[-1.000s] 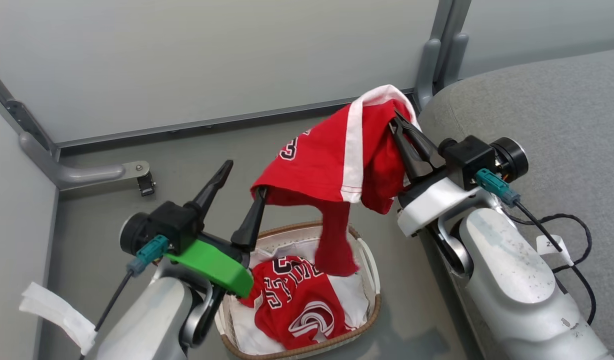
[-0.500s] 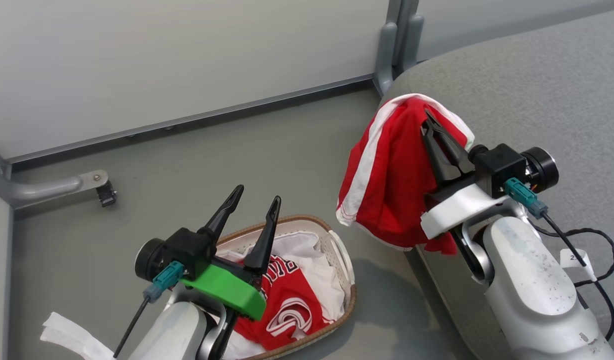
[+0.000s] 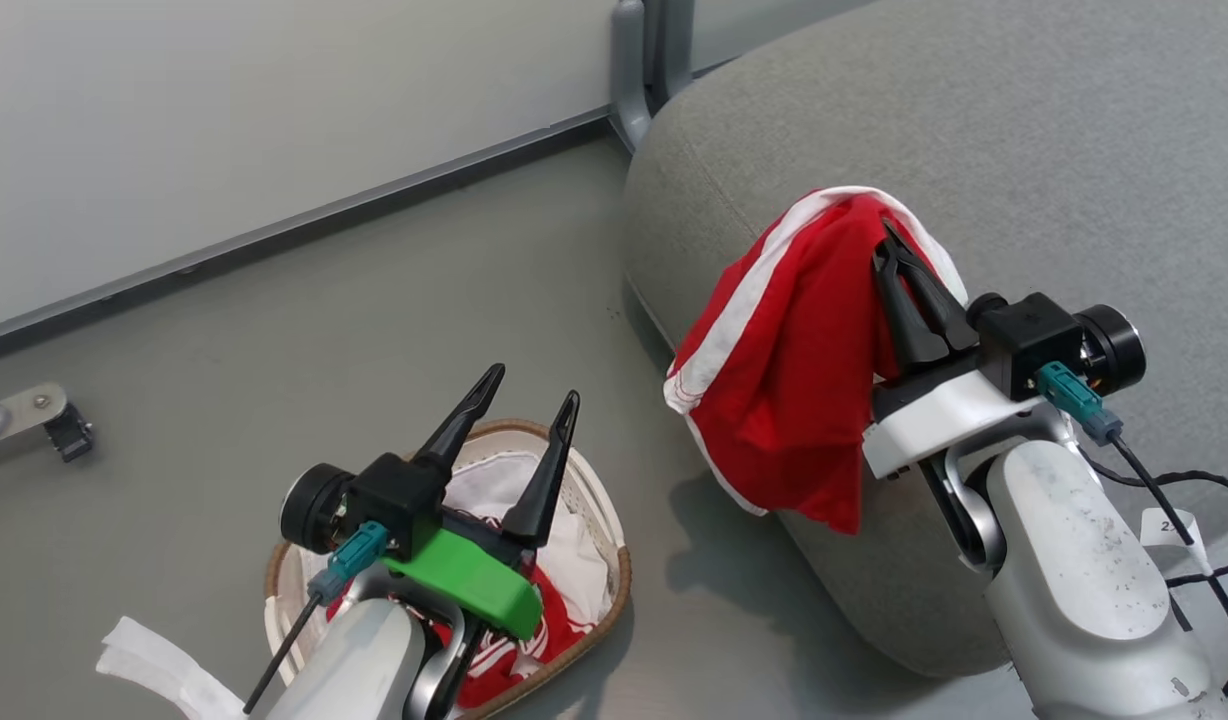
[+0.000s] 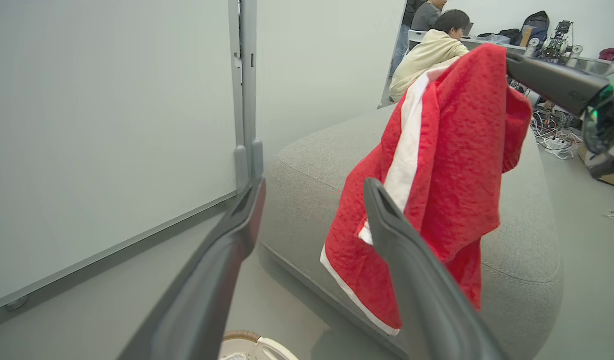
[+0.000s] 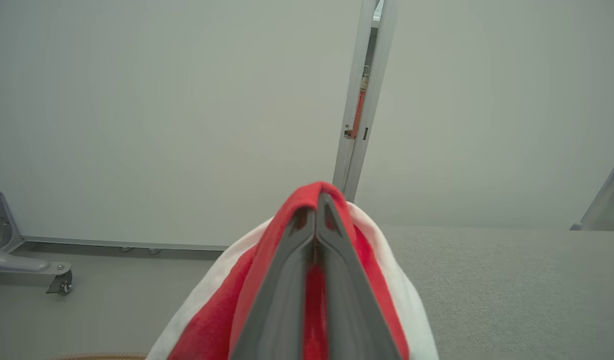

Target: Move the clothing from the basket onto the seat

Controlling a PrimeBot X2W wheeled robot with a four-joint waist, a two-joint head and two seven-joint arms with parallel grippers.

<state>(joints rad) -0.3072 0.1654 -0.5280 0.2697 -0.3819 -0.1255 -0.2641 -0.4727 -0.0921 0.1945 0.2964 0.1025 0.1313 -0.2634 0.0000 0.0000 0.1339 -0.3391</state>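
Observation:
My right gripper (image 3: 889,240) is shut on a red jersey piece with white stripes (image 3: 794,380), which hangs over the rounded front-left edge of the grey seat (image 3: 1024,140). The same garment (image 4: 437,180) shows in the left wrist view, draped in front of the seat (image 4: 307,165). In the right wrist view the closed fingers (image 5: 317,235) pinch the red cloth (image 5: 212,320). My left gripper (image 3: 534,385) stands open and empty above the basket (image 3: 614,590), where more red clothing (image 3: 559,630) lies on white cloth (image 3: 494,490).
A grey partition wall (image 3: 224,120) with a metal post (image 3: 639,60) stands behind the floor. A castor foot (image 3: 44,420) sits at the left. A person sits at a desk (image 4: 427,50) beyond the seat. A black cable (image 3: 1184,490) loops beside my right arm.
The head camera has swung right. My right gripper has carried the red piece from above the basket to the seat's edge. The left gripper stays open over the basket.

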